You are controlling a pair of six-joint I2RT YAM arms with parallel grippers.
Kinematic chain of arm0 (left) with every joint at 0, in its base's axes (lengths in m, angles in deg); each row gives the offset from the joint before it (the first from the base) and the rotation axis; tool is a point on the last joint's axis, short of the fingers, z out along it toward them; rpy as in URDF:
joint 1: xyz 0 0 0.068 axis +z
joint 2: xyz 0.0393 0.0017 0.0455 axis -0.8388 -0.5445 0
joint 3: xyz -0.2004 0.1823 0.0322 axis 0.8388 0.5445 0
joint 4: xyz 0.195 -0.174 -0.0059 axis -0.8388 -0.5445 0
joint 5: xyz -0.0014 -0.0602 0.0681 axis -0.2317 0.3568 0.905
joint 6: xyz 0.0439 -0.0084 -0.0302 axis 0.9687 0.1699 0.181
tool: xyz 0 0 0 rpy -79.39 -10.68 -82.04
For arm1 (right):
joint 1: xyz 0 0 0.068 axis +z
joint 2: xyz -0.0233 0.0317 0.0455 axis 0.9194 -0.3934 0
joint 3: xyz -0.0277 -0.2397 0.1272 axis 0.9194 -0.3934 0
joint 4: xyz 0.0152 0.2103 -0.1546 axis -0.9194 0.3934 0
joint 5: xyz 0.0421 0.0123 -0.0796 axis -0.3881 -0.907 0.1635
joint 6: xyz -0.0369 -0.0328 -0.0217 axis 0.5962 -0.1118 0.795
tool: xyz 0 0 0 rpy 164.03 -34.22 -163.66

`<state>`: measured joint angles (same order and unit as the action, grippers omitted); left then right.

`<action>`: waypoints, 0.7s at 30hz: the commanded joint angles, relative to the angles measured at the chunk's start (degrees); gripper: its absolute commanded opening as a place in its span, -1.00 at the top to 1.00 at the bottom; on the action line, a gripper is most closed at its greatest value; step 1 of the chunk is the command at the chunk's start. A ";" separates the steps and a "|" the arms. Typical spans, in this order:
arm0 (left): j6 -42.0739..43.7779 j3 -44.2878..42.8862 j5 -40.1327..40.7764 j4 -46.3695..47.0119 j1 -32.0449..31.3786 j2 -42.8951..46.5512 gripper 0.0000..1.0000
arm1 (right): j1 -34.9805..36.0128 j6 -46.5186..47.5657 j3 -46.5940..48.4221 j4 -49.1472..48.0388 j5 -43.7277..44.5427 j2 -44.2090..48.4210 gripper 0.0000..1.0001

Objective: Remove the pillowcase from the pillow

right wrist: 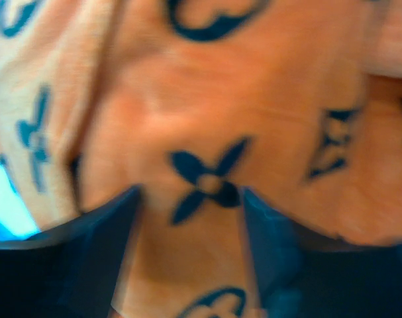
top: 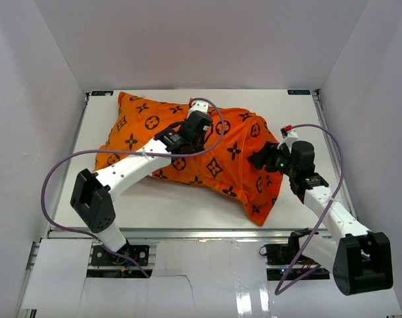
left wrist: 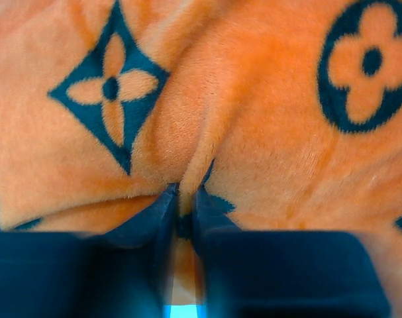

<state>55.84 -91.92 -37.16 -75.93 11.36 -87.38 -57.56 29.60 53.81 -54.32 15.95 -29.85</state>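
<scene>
The orange pillowcase point(top: 187, 142) with black motifs covers the whole pillow, which lies across the middle of the white table; the white pillow itself is hidden inside. My left gripper point(top: 199, 136) rests on the top middle of the cover and is shut on a pinched fold of the orange fabric point(left wrist: 185, 179). My right gripper point(top: 261, 159) is at the cover's right end, open, with its fingers point(right wrist: 108, 225) pressed against the plush fabric point(right wrist: 207, 132), which bulges between them.
The white table point(top: 187, 205) is boxed in by white walls at left, back and right. A purple cable loops from the left arm over the pillow. The cover's lower right corner point(top: 257, 215) points toward the table's front edge.
</scene>
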 commanded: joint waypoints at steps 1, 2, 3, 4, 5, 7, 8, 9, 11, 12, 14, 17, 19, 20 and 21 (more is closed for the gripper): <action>1.14 -3.69 -3.92 -1.08 -0.93 2.28 0.15 | 3.46 -1.51 1.10 -8.39 -0.21 -1.37 -0.18; 1.58 -5.01 -4.28 -1.69 -2.50 2.19 -0.15 | 4.68 -1.52 1.36 -8.39 0.14 -1.72 -0.02; 2.02 -6.68 -4.46 -2.30 -3.39 1.23 -0.49 | 5.04 -1.52 1.45 -8.31 0.84 -2.42 0.39; 2.37 -10.61 -4.02 -4.31 -5.40 0.44 -0.53 | 5.57 -1.60 1.45 -8.13 1.37 -2.60 0.64; 2.55 -12.83 -3.32 -5.37 -6.46 -0.52 -0.56 | 5.66 -1.69 1.54 -7.96 1.90 -2.61 0.80; 2.82 -17.05 -0.60 -8.01 -10.22 -3.77 -0.58 | 5.75 -1.60 1.36 -7.87 2.87 -2.52 0.85; 2.82 -20.63 1.67 -8.63 -11.12 -4.92 -0.59 | 5.75 -1.34 1.36 -7.78 3.04 -2.34 0.85; 2.73 -22.15 2.30 -9.07 -11.91 -7.19 -0.60 | 5.75 -1.34 1.62 -7.52 3.31 -2.34 0.85; 2.38 -25.57 2.75 -9.78 -13.06 -9.22 -0.61 | 5.75 -1.25 1.80 -7.34 3.48 -2.43 0.85; 2.03 -26.37 2.66 -9.87 -13.15 -10.28 -0.61 | 5.75 -1.25 1.98 -7.25 3.48 -2.34 0.85; 1.33 -28.56 2.66 -10.31 -13.24 -13.27 -0.61 | 5.84 -1.60 1.89 -7.25 3.48 -2.08 0.85; 0.97 -31.12 0.91 -10.48 -13.24 -16.96 -0.59 | 5.84 -1.69 1.63 -7.17 4.45 -1.73 0.85; 1.23 -32.44 1.87 -10.74 -13.24 -20.11 -0.59 | 5.84 -1.60 1.54 -6.73 5.33 -1.38 0.85; 1.41 -33.06 2.74 -11.01 -13.24 -21.09 -0.59 | 5.84 -1.60 1.54 -6.64 5.50 -1.20 0.85; 1.58 -34.11 4.40 -11.10 -13.24 -21.97 -0.59 | 5.84 -1.60 1.54 -6.64 5.42 -0.94 0.85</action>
<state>57.37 -122.80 -36.05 -84.96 -2.17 -108.23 -52.07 28.25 53.84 -58.76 19.95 -32.19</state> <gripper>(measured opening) 0.797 0.081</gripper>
